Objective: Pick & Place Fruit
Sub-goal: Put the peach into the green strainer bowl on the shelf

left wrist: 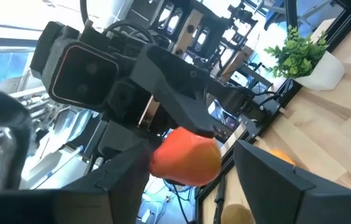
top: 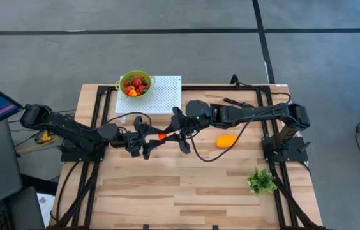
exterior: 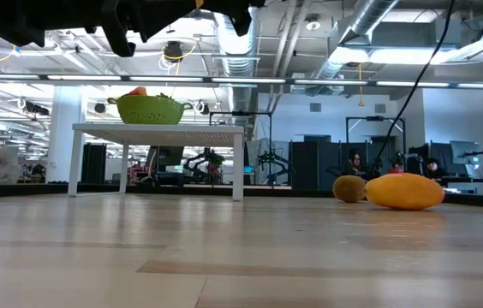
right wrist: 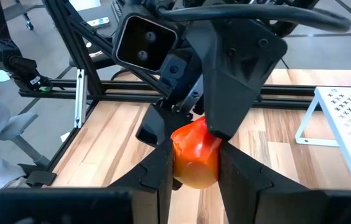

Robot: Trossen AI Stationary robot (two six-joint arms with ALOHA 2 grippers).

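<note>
A small red-orange fruit (top: 161, 135) hangs in the air over the middle of the table, between my two grippers, which face each other. My right gripper (right wrist: 195, 149) comes from the table's right and is shut on this fruit. My left gripper (left wrist: 191, 152) comes from the left and is open, with one finger on each side of the same fruit. A gap shows between the fruit (left wrist: 185, 158) and one left finger (left wrist: 269, 180). The fruit lies close against the other finger (left wrist: 126, 180). My right gripper pinches the red-orange fruit by two opposite sides (right wrist: 178, 158) between its two fingers, coming nearly level from the table's right. The fruit is lifted clear of the table. My left gripper: I cannot tell whether its nearer finger touches the fruit.
A green colander (top: 135, 83) with several fruit stands on a white perforated stand (top: 161, 96) at the far side. An elongated orange fruit (top: 226, 140) and a kiwi-like oval (exterior: 348, 188) lie right of centre. A green leafy bunch (top: 263, 182) sits near right.
</note>
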